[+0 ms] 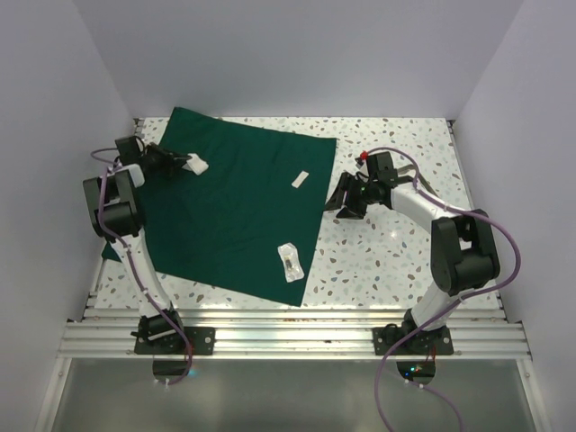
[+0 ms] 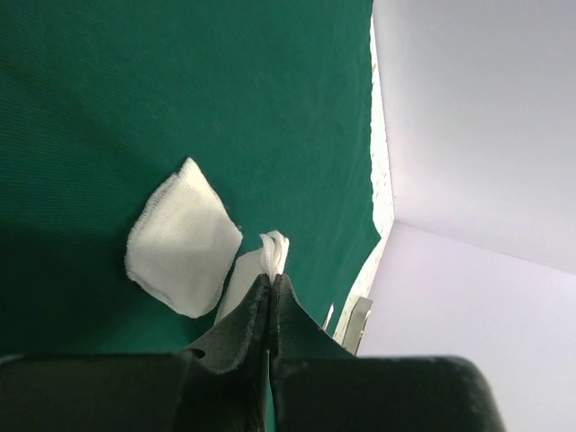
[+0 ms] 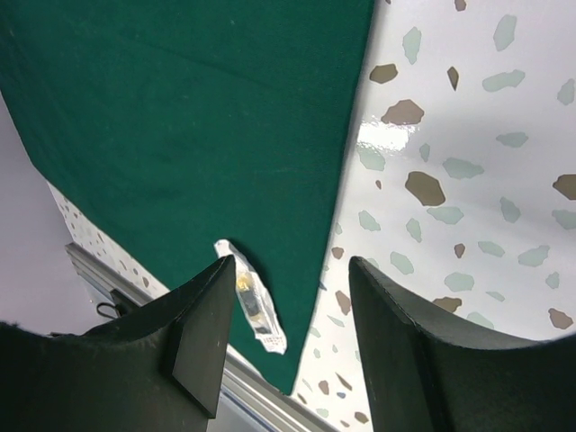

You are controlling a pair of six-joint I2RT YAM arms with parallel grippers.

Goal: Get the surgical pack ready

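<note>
The left end effector (image 2: 272, 281) has its two fingers pressed together on a thin fold of white gauze (image 2: 274, 250) that sticks up just past the fingertips. Just beside it a white gauze pad (image 2: 180, 241) lies flat on the green drape (image 2: 180, 90). Whether the pinched fold belongs to that pad cannot be told.

The right end effector (image 3: 290, 270) has its fingers apart with nothing between them. It hangs over the drape's right edge, where the cloth meets the speckled worktop (image 3: 468, 135).

The green drape, the surgical pack, lies spread on the left and middle of the worktop, with one corner toward the near rail. On it rest a small white strip (image 1: 301, 178) near the right edge and a clear packet (image 1: 290, 261) close to the near corner. The packet holds a small object too small to name.
</note>
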